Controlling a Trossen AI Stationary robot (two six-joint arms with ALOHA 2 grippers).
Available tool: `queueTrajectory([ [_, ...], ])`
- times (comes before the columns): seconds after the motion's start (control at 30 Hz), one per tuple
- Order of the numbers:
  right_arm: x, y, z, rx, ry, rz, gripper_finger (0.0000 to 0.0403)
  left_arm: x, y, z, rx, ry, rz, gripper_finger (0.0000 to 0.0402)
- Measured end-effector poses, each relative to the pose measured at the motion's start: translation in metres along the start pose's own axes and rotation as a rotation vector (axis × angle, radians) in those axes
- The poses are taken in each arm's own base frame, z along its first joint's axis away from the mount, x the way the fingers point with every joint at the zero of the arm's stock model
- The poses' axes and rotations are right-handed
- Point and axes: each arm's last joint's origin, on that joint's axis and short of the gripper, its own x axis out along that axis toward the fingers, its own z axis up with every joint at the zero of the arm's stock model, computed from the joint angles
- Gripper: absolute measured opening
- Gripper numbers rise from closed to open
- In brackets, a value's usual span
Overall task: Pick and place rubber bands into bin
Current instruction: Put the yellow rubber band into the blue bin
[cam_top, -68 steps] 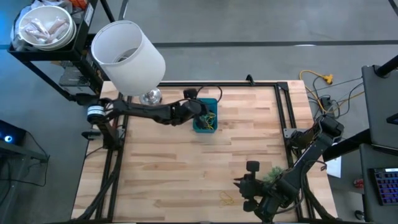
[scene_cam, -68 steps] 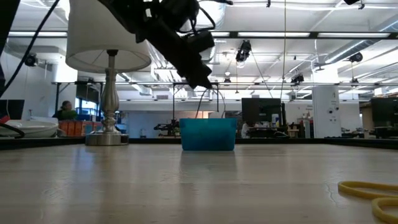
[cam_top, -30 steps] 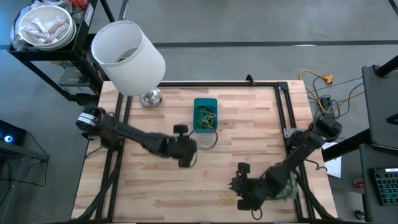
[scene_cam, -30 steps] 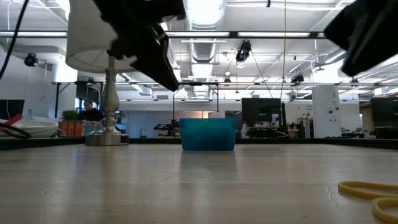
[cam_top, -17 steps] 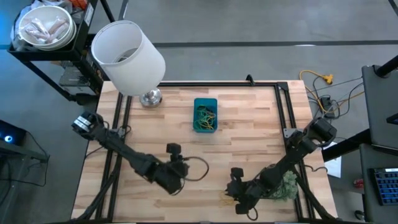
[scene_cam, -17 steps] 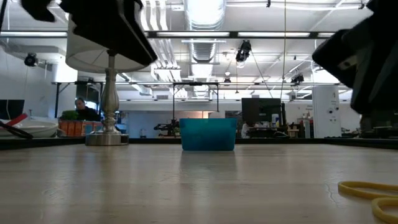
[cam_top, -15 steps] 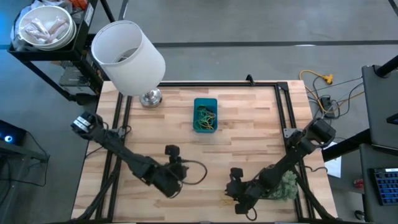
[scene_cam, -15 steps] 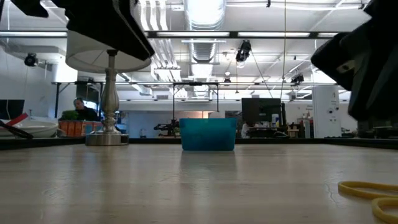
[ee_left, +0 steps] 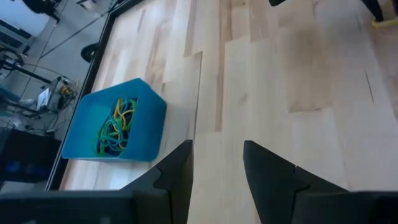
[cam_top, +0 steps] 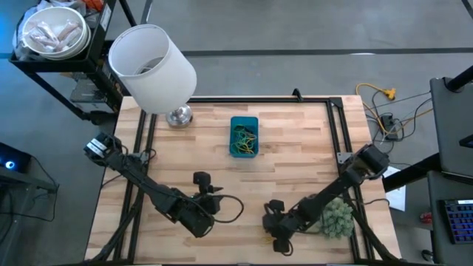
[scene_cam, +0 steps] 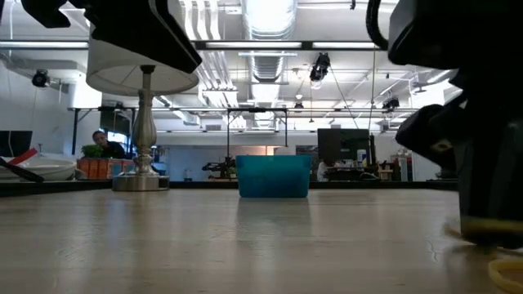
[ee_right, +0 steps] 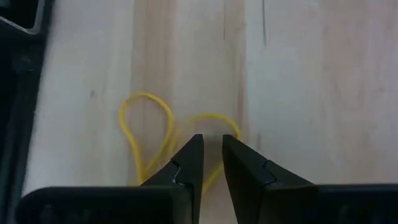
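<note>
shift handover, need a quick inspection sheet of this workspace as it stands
surface: wooden table, bare boards mid-table.
job's things: blue bin holds rubber bands; yellow rubber band lies loose at the near edge.
clutter: lamp; fuzzy green ball.
grippers: left gripper open, empty; right gripper over the yellow band, fingers narrowly apart.
cables: yellow cable beyond the table.
surroundings: person in the background.

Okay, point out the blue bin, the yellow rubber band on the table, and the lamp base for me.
blue bin (cam_top: 235,122): high view, on its far rim.
yellow rubber band (ee_right: 144,127): right wrist view, on the loop's curved strand.
lamp base (cam_top: 179,115): high view, on the silver foot.
</note>
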Motion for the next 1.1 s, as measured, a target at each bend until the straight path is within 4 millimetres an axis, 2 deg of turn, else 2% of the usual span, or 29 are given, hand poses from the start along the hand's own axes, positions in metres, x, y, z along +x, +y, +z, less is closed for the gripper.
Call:
queueTrajectory([
  [0.2,0.008,-0.005,0.002,0.037,0.032,0.017,0.0057,0.0,0.0,0.0,0.004,0.003,0.001,0.0125],
  [0.43,0.008,-0.007,0.004,0.045,0.035,0.023,0.0057,0.0,0.0,0.0,0.004,0.004,0.001,0.0125],
  [0.63,-0.001,-0.006,0.007,0.032,0.032,0.027,0.0057,0.0,0.0,-0.001,0.005,0.005,0.001,0.0125],
  [0.83,-0.016,0.008,0.028,-0.047,-0.052,0.087,0.0057,0.0,0.001,-0.002,0.013,0.016,0.005,0.0125],
  [1.1,-0.013,-0.001,0.018,-0.019,0.005,-0.02,0.0057,0.0,0.001,-0.002,0.013,0.016,0.004,0.0125],
])
